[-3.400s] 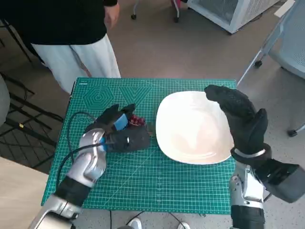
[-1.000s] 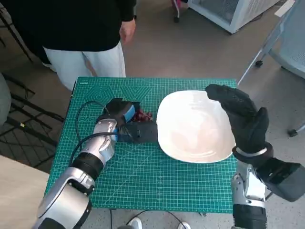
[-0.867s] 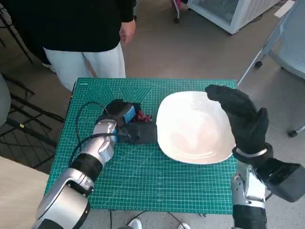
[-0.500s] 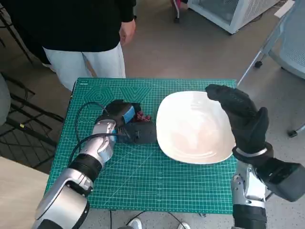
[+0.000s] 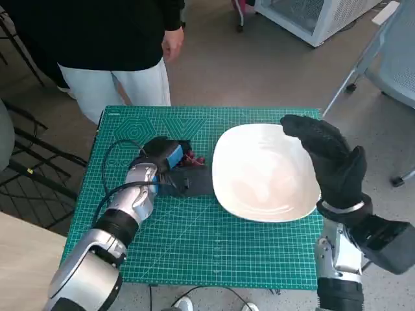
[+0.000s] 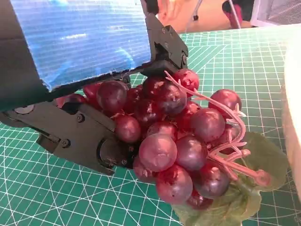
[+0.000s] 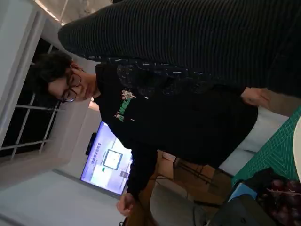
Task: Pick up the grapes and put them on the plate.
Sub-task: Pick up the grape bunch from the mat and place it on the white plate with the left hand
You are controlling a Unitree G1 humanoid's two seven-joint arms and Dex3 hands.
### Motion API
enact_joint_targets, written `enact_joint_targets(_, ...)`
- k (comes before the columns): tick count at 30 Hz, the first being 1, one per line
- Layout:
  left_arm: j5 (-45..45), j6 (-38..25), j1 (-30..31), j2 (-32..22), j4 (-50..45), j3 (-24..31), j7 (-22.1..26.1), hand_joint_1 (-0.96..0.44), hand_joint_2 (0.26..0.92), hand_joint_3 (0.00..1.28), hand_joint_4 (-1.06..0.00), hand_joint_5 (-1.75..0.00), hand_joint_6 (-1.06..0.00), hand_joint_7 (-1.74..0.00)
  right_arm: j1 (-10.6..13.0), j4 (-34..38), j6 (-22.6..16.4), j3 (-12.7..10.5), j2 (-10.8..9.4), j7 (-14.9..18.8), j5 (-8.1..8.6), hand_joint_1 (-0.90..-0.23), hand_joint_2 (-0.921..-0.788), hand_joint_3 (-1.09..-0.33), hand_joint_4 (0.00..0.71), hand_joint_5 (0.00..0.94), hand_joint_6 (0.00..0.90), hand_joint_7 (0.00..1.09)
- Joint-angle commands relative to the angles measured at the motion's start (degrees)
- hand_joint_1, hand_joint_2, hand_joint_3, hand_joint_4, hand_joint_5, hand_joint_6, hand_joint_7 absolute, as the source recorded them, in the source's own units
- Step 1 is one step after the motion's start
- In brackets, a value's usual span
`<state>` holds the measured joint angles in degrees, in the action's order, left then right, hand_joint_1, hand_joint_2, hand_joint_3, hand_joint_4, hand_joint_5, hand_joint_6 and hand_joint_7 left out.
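Note:
A bunch of dark red grapes with a pale stem and a green leaf sits between the black fingers of my left hand, which grips it low over the green cutting mat. From the head view only a bit of the grapes shows past my left hand, just left of the white plate. My right hand is raised over the plate's right rim, fingers apart and holding nothing. The right wrist view catches the grapes at one corner.
A person in a black top and white trousers stands at the table's far left edge. A black cable loops beside my left forearm. A chair base and a white cabinet stand on the floor beyond.
Since 3.4 s ago my left hand has turned and closed round the grapes, and the person has stepped to the right. Over the last second hardly anything has moved.

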<state>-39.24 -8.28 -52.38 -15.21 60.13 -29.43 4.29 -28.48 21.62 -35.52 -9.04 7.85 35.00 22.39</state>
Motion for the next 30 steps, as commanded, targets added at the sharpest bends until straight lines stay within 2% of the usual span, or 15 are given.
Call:
enact_joint_targets(1, 0.4, -0.8, 1.1, -0.5, -0.6, 0.1, 1.5, 0.00, 0.921, 0.17, -0.56, -1.42, -0.54, -1.15, -0.1, 1.0, 0.1, -0.3, 0.4, 0.2, 0.05, -0.505, -0.921, -0.570, 0.201, 0.011, -0.001, 0.37)
enact_joint_targets(9, 0.0, -3.7, 2.3, -3.7, -11.8, 1.2, 4.3, 0.00, 0.921, 0.20, -0.57, -1.39, -0.46, -1.23, -0.5, 1.4, -0.1, -0.5, 0.5, 0.2, 0.30, -0.509, -0.921, -0.567, 0.202, 0.010, -0.001, 0.37)
enact_joint_targets(16, -0.6, -6.5, 5.7, -7.6, -26.8, 3.8, 5.3, 0.00, 0.921, 0.18, -0.53, -1.44, -0.54, -1.15, -0.8, 1.8, -0.2, -0.8, 0.4, 0.4, 0.62, -0.508, -0.921, -0.565, 0.204, 0.010, -0.001, 0.37)
enact_joint_targets(21, -1.3, -7.2, 8.3, -10.1, -36.4, 6.1, 4.9, 0.00, 0.921, 0.17, -0.51, -1.51, -0.62, -1.01, -0.9, 2.1, -0.4, -1.0, 0.3, 0.4, 0.63, -0.502, -0.921, -0.563, 0.205, 0.010, -0.001, 0.37)
enact_joint_targets(26, -2.0, -7.1, 9.8, -12.0, -42.7, 8.1, 4.6, 0.01, 0.921, 0.13, -0.55, -1.49, -0.68, -0.93, -0.8, 2.1, -0.6, -1.1, 0.2, 0.4, 0.72, -0.500, -0.921, -0.562, 0.206, 0.009, -0.001, 0.37)
enact_joint_targets(30, -2.4, -6.0, 10.9, -13.0, -45.3, 9.2, 3.3, 0.00, 0.921, 0.10, -0.60, -1.42, -0.68, -0.94, -0.9, 2.2, -0.7, -1.3, 0.3, 0.5, 0.84, -0.501, -0.921, -0.561, 0.207, 0.009, -0.001, 0.38)
